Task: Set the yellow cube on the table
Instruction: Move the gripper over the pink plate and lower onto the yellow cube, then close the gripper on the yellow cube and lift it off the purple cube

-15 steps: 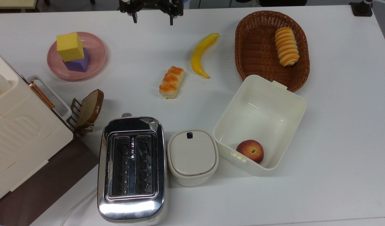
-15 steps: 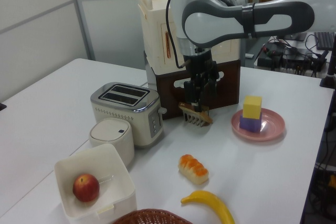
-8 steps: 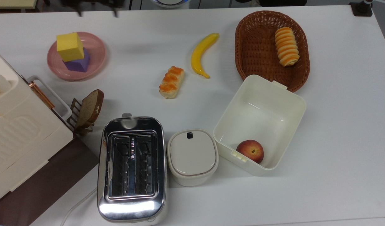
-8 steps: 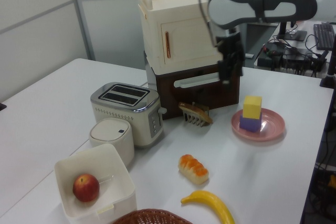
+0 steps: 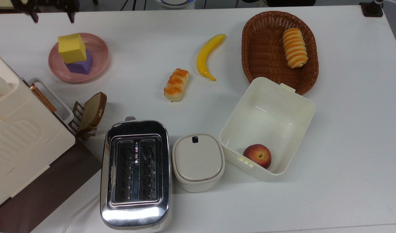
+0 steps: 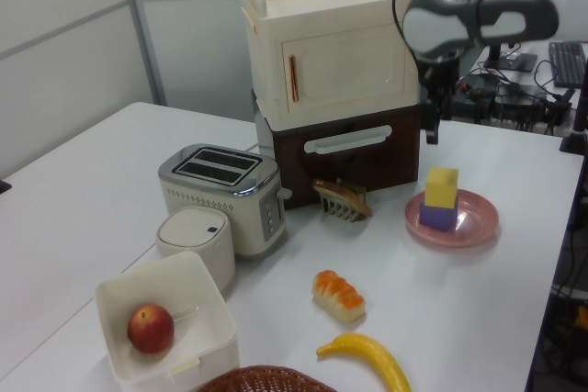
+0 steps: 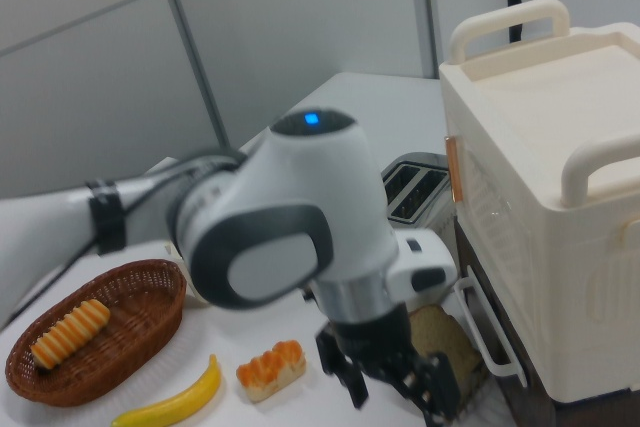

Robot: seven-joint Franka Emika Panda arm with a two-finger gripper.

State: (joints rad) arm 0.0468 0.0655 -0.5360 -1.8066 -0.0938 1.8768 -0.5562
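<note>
The yellow cube [image 5: 71, 48] [image 6: 442, 187] sits on top of a purple cube [image 5: 80, 66] [image 6: 438, 217], both on a round pink plate [image 5: 101, 55] [image 6: 478, 227] at the top view's left on the white table [image 5: 146, 58]. My gripper [image 5: 51, 16] [image 6: 432, 126] [image 7: 395, 392] hangs open and empty at the table's back edge in the top view, beyond the plate. In the left view it is above the yellow cube and clear of it.
A yellow banana [image 5: 208, 55] and a bread roll [image 5: 176, 84] lie mid-table. A wicker basket [image 5: 249, 48] and a white box [image 5: 301, 106] holding a peach [image 5: 257, 155] stand on the top view's right. A toaster [image 5: 135, 171], lidded pot [image 5: 198, 160], toast rack [image 5: 92, 111] and cream cabinet [image 5: 16, 136] crowd the front left.
The gripper has travelled to the top view's left along the back edge. In the left view it has moved from near the toast rack to above the stacked cubes. Nothing else moved.
</note>
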